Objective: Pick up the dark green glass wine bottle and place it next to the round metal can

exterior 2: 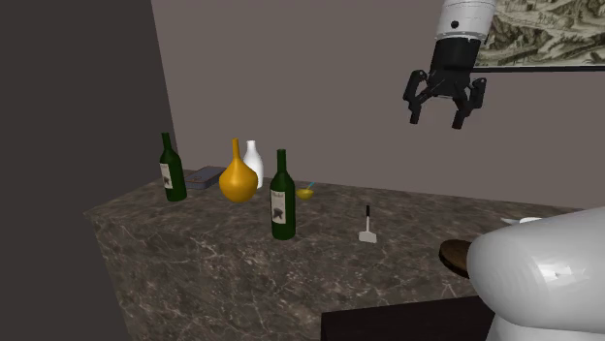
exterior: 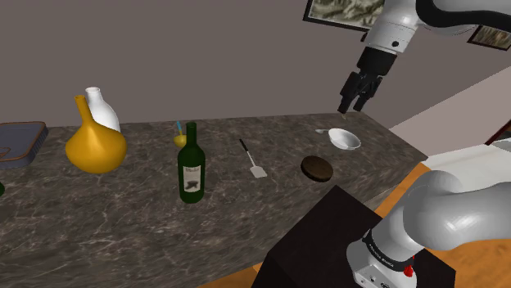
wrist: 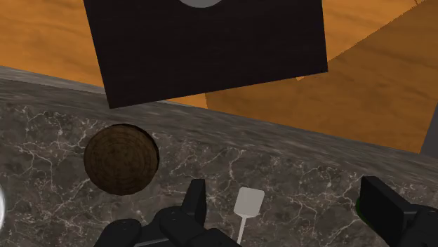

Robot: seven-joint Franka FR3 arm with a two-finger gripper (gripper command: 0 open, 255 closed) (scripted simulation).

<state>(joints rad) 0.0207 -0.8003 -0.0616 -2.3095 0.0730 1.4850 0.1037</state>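
- Claw [exterior: 351, 105] released, its two black fingers spread wide with nothing between them; you see it hanging high above the tabletop [exterior: 123, 221], well clear of everything on it.
- In the second exterior view your claw [exterior 2: 436, 118] hangs in front of the grey wall, jaws apart.
- Looking down along the claw [wrist: 288, 210], you find the white head of a spatula [wrist: 247, 207] far below between the fingers. The round can [wrist: 121, 158], drawn dark brown, lies off to one side on the marbled tabletop [wrist: 281, 161].
- Under the claw in the shoulder view sits a white bowl [exterior: 345, 139]. The round can [exterior: 317, 168] lies near it, close to the tabletop's front edge.
- The spatula [exterior: 252, 158] lies flat between the can and the dark green wine bottle [exterior: 191, 164].
- Your task's bottle stands upright, untouched, well apart from the can and from the claw, just in front of a small yellow cup [exterior: 179, 137].
- Further to the shoulder view's left stand a yellow vase [exterior: 96, 143] and a white vase [exterior: 102, 108].
- The second exterior view shows the dark green wine bottle [exterior 2: 282, 197] and a second green bottle [exterior 2: 173, 170] near the tabletop's far corner.
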